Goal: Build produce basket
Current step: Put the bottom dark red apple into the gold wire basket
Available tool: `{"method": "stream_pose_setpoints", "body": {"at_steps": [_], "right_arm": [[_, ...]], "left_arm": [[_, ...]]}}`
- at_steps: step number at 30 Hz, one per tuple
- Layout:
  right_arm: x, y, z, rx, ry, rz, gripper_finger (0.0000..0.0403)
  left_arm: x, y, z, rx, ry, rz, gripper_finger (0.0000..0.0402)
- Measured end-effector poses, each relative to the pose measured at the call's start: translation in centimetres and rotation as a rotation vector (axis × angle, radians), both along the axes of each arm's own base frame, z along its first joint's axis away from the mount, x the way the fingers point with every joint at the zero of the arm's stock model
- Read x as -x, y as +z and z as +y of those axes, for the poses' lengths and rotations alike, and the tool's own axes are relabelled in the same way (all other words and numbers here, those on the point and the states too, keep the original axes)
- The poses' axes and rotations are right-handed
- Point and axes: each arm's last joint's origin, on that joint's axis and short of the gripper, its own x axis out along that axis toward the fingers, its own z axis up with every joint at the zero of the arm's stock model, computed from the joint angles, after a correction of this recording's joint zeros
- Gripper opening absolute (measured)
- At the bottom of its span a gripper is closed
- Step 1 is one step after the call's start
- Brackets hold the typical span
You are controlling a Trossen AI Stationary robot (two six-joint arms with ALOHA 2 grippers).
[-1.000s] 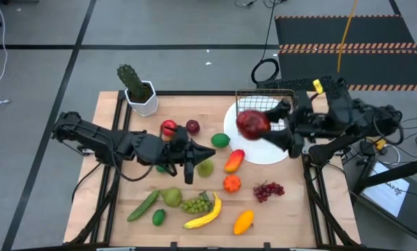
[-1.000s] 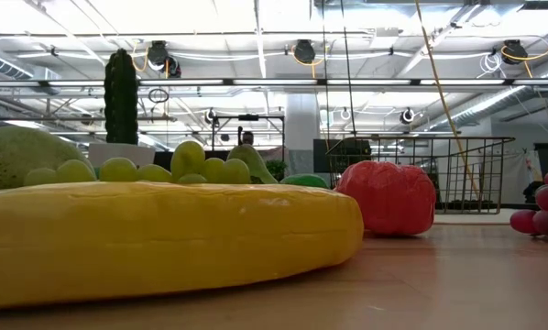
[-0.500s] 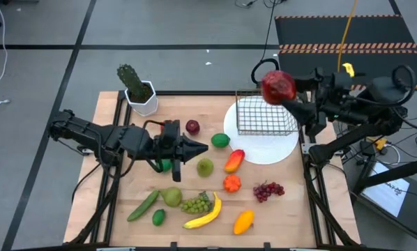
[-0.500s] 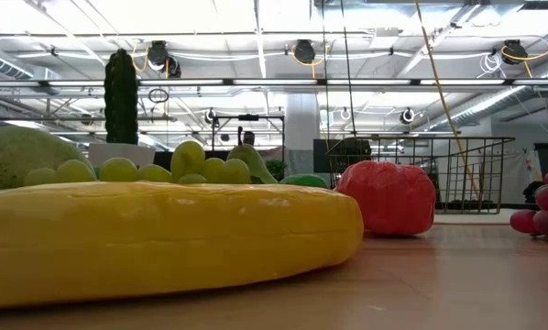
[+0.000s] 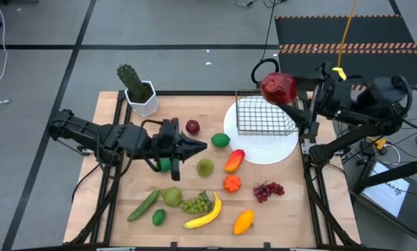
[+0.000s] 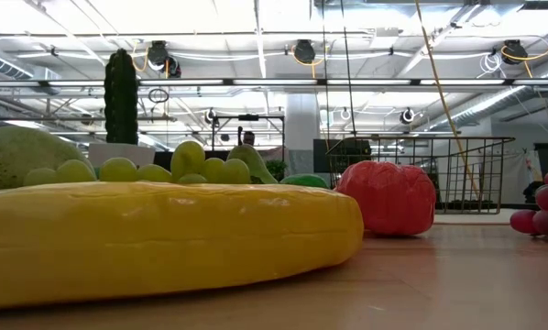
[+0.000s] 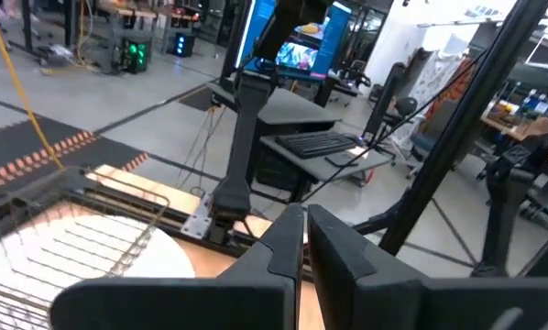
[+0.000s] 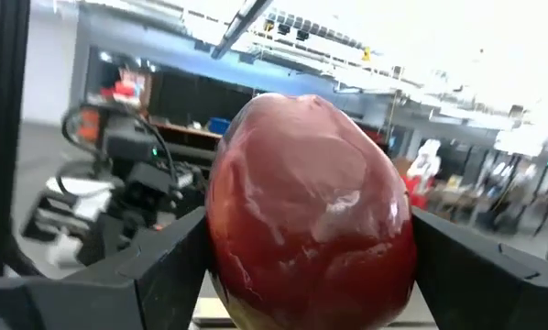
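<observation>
Gripping a red apple [image 5: 278,87] between its two fingers, our right gripper [image 5: 286,92] is raised over the far right corner of the table [image 5: 111,153], with the apple showing above the far edge of the basket [image 5: 264,117]. In the right wrist view the apple [image 8: 309,213] fills the space between the dark fingers [image 8: 155,266], pressed on both sides.

We see the wire basket sitting on a white plate [image 5: 278,148] at the right side of the table, and it holds no fruit that we can make out through the mesh.

Our left gripper [image 5: 198,146] reaches across the middle of the table with its fingers pinched together and nothing between them; the left wrist view shows the two fingers [image 7: 288,240] meeting at a narrow seam. A small dark red fruit [image 5: 192,126] and a lime [image 5: 220,140] lie just beyond its tip, and a pale green fruit [image 5: 206,166] lies just on its near side.

Along the near part of the table we count a mango [image 5: 233,160], an orange fruit [image 5: 231,183], purple grapes [image 5: 268,189], a banana [image 5: 205,215], green grapes [image 5: 196,205], a pear [image 5: 171,196], a cucumber [image 5: 143,206], another lime [image 5: 158,217] and a yellow-orange fruit [image 5: 243,222]. Something green shows under the left arm, possibly another lime. A potted cactus [image 5: 136,87] stands at the far left corner.
</observation>
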Motion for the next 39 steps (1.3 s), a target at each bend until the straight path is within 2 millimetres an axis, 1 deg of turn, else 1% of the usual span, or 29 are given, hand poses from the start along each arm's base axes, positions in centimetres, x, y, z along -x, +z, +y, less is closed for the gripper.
{"method": "stream_pose_setpoints", "body": {"at_steps": [3,9,15,19,26,30,39], "right_arm": [[-0.2,0.0,0.1,0.088,-0.018,0.018,0.0325],[-0.5,0.0,0.2,0.280,-0.057,0.066,0.0325],[-0.5,0.1,0.2,0.378,-0.076,0.078,0.0325],[-0.5,0.1,0.2,0.382,-0.077,0.080,0.0325],[-0.7,0.0,0.2,0.382,-0.074,0.084,0.0325],[-0.9,-0.4,0.3,0.380,-0.071,0.095,0.0325],[-1.0,-0.5,0.3,0.238,-0.041,0.062,0.0325]], "left_arm": [[-0.1,0.0,0.2,-0.028,0.014,0.001,0.0021],[-0.2,0.0,0.7,-0.027,0.035,-0.001,0.0021],[-0.3,0.1,0.9,-0.024,0.042,-0.008,0.0021],[-0.3,0.4,0.9,-0.010,0.043,-0.035,0.0021],[-0.2,0.7,0.9,0.106,0.042,-0.075,0.0021],[-0.2,0.7,0.9,0.128,0.042,-0.078,0.0021],[-0.2,0.7,0.9,0.151,0.042,-0.084,0.0021]]}}
